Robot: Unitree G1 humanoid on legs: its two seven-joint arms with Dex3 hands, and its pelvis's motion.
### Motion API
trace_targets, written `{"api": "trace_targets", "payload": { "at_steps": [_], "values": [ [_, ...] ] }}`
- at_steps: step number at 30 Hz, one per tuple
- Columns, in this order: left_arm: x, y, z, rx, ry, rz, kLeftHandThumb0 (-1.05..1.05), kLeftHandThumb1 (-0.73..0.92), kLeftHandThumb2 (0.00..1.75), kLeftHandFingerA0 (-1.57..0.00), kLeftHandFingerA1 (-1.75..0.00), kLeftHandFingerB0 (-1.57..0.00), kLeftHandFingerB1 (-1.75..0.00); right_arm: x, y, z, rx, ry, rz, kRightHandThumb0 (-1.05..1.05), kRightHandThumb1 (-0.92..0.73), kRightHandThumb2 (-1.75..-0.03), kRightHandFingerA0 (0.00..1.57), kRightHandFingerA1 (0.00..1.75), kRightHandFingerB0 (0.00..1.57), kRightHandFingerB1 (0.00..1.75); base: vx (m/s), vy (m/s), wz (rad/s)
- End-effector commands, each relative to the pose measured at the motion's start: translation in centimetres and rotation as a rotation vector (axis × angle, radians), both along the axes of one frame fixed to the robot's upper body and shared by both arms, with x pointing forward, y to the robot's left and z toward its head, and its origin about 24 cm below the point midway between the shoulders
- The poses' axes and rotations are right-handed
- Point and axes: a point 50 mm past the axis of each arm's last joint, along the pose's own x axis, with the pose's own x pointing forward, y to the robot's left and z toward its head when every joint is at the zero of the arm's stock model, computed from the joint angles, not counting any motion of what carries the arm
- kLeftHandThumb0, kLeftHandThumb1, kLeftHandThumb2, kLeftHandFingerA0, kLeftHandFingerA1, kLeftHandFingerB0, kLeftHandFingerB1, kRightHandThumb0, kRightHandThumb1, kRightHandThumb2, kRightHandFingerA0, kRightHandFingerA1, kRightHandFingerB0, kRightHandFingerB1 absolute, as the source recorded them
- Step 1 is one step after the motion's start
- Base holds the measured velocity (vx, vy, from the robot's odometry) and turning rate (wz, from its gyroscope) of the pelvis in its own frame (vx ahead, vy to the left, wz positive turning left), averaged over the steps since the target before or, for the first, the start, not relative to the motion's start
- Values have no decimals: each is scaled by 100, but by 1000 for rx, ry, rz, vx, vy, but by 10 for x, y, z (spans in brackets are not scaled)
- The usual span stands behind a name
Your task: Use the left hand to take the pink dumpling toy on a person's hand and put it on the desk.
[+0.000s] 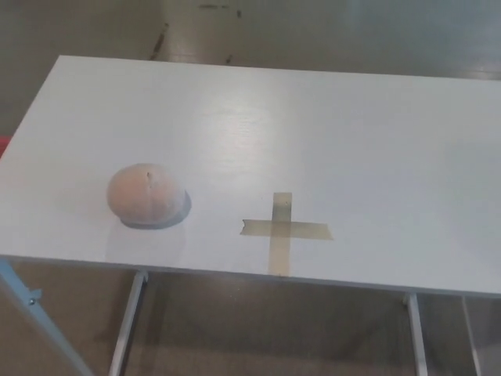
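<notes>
From my station I used the tape cross (283,229) as my landmark on the white desk (329,133). Scanning from the left, a thin light-blue bar (35,313) slanted below the desk's near edge, far left of the cross and under the tabletop. At the very left border a small red patch (3,144) showed beside the desk's edge; I could not tell what it was.

Next came the pink dumpling toy (145,194), one only, resting on the desk well to the left of the cross and close to the near edge. It sat upright, a faint seam on its top, a bluish shadow under its right side. Nothing touched it, and the stretch of desk between it and the cross lay bare.

The cross itself was one, made of two olive-tan strips, stuck flat near the front edge. Below it I counted three pale metal legs (128,321), one left of the cross, two right.

Neither robot hand appeared in my view, so I could not report their fingers.
</notes>
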Motion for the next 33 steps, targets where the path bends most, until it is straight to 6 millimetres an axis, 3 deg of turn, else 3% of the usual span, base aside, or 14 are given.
{"api": "trace_targets", "payload": {
  "at_steps": [1, 7, 12, 20, 21, 22, 23, 28, 29, 30, 31, 33],
  "values": [
    [-3, 36, -135, 348, 311, 463, -34, 57, 58, -90, -56, -61, -42, -9, 3, -3, -28, 17, 38, -26, -70, -61, 62, 44, 56, 43, 0, 0, 0],
    [-20, 66, -147, 243, 430, 721, -36, 58, 59, -85, -49, -64, -43, -6, -1, -1, -33, 2, 6, -25, -71, -61, 62, 44, 58, 44, 0, 0, 0],
    [-31, 78, -149, 266, 499, 763, -38, 60, 58, -78, -45, -62, -41, -12, 2, -3, -27, 5, 0, -26, -71, -61, 62, 44, 56, 43, 0, 0, 0],
    [-59, 79, -161, 365, 639, 716, -36, 62, 58, -78, -44, -60, -39, -34, -2, -5, -30, 21, -10, -26, -70, -61, 61, 45, 57, 43, 0, 0, 0],
    [-59, 79, -161, 369, 643, 720, -41, 52, 78, -70, -57, -54, -52, -34, -3, -4, -30, 17, 5, -28, -72, -61, 62, 45, 55, 42, 0, 0, 0],
    [-59, 80, -161, 371, 645, 724, -41, 52, 78, -70, -57, -54, -52, -35, -4, -4, -30, 14, 15, -28, -72, -61, 62, 45, 55, 42, 0, 0, 0],
    [-60, 80, -161, 373, 647, 730, -34, 61, 59, -77, -45, -57, -40, -35, -4, -4, -28, 13, 24, -28, -73, -62, 62, 45, 53, 42, 0, 0, 0],
    [-65, 83, -163, 395, 678, 745, -32, 64, 60, -77, -45, -57, -40, -38, -5, -4, -24, 17, 20, -29, -74, -62, 62, 45, 52, 41, 0, 0, 0],
    [-62, 83, -164, 434, 704, 727, -41, 56, 81, -68, -57, -50, -51, -34, -4, -3, -28, 10, 24, -29, -74, -62, 62, 45, 51, 41, 0, 0, 0],
    [-61, 84, -164, 451, 711, 719, -41, 56, 81, -68, -57, -50, -51, -33, -4, -3, -29, 7, 26, -29, -74, -62, 62, 45, 51, 41, 0, 0, 0],
    [-60, 84, -164, 460, 716, 716, -37, 68, 59, -71, -42, -53, -37, -32, -4, -3, -28, 6, 28, -28, -74, -62, 62, 45, 51, 41, 0, 0, 0],
    [-60, 84, -164, 468, 720, 714, -37, 68, 59, -71, -42, -53, -37, -32, -4, -3, -28, 6, 31, -28, -74, -62, 62, 45, 51, 41, 0, 0, 0]
  ]
}}
